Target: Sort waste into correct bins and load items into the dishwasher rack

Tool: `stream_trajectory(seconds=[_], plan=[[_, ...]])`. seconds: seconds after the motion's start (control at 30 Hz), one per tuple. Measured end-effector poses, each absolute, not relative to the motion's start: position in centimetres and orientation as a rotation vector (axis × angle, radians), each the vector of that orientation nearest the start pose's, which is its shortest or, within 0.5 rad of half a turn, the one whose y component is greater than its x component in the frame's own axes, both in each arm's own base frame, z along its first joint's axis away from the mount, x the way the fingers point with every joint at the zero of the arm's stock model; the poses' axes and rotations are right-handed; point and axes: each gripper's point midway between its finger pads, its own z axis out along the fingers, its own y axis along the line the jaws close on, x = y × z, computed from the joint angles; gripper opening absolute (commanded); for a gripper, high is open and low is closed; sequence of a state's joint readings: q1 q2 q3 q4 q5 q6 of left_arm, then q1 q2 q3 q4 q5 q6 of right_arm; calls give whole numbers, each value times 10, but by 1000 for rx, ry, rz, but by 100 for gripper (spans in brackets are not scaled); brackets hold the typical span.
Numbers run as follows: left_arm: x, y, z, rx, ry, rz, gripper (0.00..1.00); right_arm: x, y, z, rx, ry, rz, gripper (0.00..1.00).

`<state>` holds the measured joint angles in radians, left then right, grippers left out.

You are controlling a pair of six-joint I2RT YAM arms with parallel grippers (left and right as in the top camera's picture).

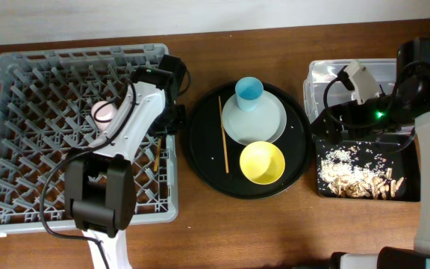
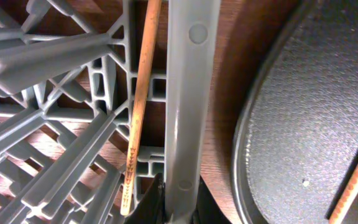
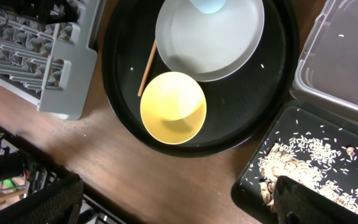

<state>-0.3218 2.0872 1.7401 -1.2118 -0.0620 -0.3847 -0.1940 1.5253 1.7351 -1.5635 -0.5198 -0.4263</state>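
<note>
Left jaws just beside chopstick point(image 2: 139, 106) in rack point(image 2: 185, 93).

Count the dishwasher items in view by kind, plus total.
Cups: 2, pink cup, light blue cup
Bowls: 1, yellow bowl
Plates: 1, grey plate
Chopsticks: 2, rack chopstick, tray chopstick
Total: 6
</note>
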Motion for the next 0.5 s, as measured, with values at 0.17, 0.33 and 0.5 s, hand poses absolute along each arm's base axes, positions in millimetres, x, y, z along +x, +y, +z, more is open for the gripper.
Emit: stream_trajectory(seconds=[0.17,0.33,0.5], plan=[[388,-106,71,-137,3112,90,0,294,29,269,-392,2691,598,99],[388,-102,71,-146,3116,94,0,294,29,269,-392,2691,598,99],[383,-100,71,-144,3134,115,0,294,29,269,-393,2691,597,99]])
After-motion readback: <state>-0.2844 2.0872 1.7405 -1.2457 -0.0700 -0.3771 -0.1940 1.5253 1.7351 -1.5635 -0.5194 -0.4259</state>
